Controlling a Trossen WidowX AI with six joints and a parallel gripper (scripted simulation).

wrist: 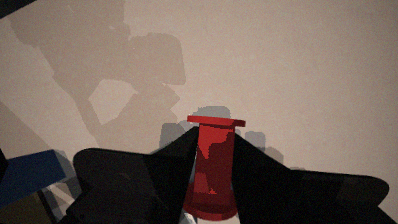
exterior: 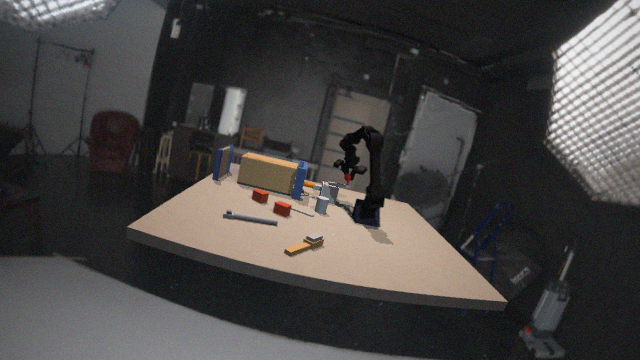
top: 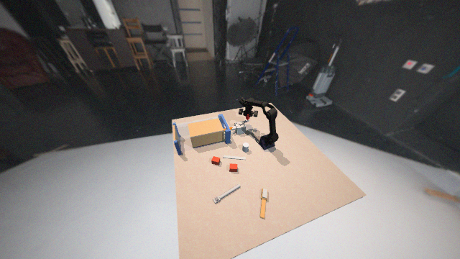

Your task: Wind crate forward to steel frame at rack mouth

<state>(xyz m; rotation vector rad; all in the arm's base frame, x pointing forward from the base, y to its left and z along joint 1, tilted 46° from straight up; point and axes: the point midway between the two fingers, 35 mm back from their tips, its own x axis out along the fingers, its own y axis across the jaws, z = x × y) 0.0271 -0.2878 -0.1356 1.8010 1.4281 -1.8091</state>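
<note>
The crate [top: 206, 127] [exterior: 267, 172] sits flat in the cubby, its front close to the blue frame [top: 225, 129] [exterior: 301, 180] [wrist: 30, 170]; I cannot tell whether they touch. An orange strap [top: 228, 129] [exterior: 309, 184] runs from the frame to the grey winch [top: 240, 129] [exterior: 329, 193]. My gripper [top: 248, 114] [exterior: 348, 173] [wrist: 211, 133] is shut on the red knob [top: 248, 117] [exterior: 348, 178] [wrist: 215, 165] of the winch handle, above and beside the winch. The handle's grey arm [top: 244, 123] reaches from the knob over the winch top. The key and hole are hidden.
A grey cylinder [top: 245, 147] [exterior: 322, 205] stands near the winch and arm base. Two red blocks [top: 215, 160] [top: 233, 167], a thin white bar [top: 234, 157], a long grey tool [top: 227, 194] and an orange-handled tool [top: 263, 208] lie farther off.
</note>
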